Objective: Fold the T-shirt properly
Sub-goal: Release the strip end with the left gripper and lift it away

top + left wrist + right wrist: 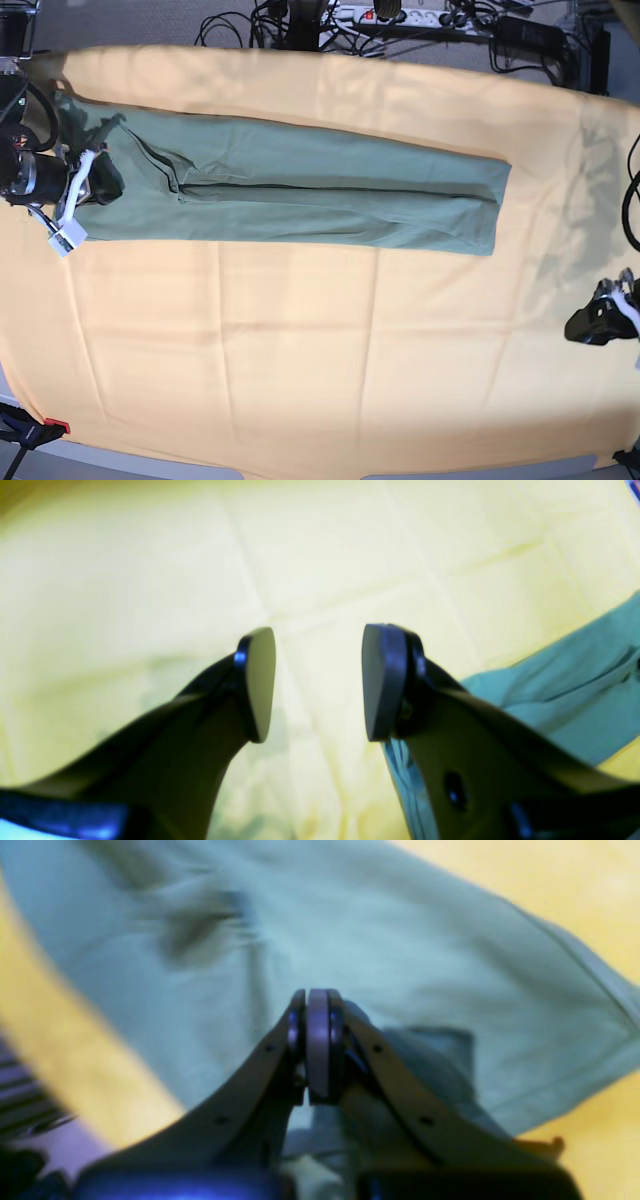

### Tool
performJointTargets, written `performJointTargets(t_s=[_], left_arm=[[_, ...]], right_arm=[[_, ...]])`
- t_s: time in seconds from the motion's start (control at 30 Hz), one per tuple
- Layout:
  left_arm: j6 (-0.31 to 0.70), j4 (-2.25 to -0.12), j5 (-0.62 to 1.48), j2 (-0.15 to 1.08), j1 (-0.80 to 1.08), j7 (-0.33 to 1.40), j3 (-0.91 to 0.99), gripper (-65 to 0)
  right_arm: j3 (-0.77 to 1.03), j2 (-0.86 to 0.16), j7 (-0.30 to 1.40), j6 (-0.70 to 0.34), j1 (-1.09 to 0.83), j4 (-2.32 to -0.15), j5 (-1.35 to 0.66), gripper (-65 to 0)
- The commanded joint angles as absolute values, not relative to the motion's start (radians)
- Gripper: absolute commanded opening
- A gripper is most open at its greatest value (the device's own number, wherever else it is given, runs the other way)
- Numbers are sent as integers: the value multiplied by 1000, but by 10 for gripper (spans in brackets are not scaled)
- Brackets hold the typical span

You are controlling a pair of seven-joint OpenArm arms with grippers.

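The sage-green T-shirt lies folded into a long strip across the far half of the yellow-orange table cloth. My right gripper is at the strip's left end. In the right wrist view it is shut, with nothing in its fingers, above the T-shirt. My left gripper is raised at the table's right side, apart from the shirt. In the left wrist view it is open and empty over bare cloth, with the T-shirt to its right.
Cables and a power strip lie beyond the table's far edge. A clamp holds the cloth at the front left corner. A white bracket is fixed to the right arm.
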State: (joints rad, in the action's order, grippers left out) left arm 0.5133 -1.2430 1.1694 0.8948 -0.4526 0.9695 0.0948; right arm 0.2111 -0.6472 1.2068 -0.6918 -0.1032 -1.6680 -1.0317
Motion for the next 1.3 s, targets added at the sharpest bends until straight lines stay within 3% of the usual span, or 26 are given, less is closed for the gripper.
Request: performJointTargets(t_s=[0.0, 0.23, 0.5, 0.8, 1.27], left_arm=[[508, -1254, 1187, 918, -449, 955, 128, -351], [507, -1254, 1256, 917, -289, 974, 231, -351], [508, -1254, 1319, 920, -211, 996, 251, -351], [514, -1255, 1343, 893, -100, 1003, 249, -351], [492, -1254, 1222, 718, -75, 943, 249, -351]], right_arm=[[224, -655, 1178, -673, -91, -1680, -1011, -650], [223, -573, 1116, -563, -101, -1680, -805, -650], [223, -532, 978, -508, -205, -1680, -645, -650], [223, -527, 979, -494, -218, -1680, -648, -650], [223, -526, 980, -493, -218, -1680, -654, -650]])
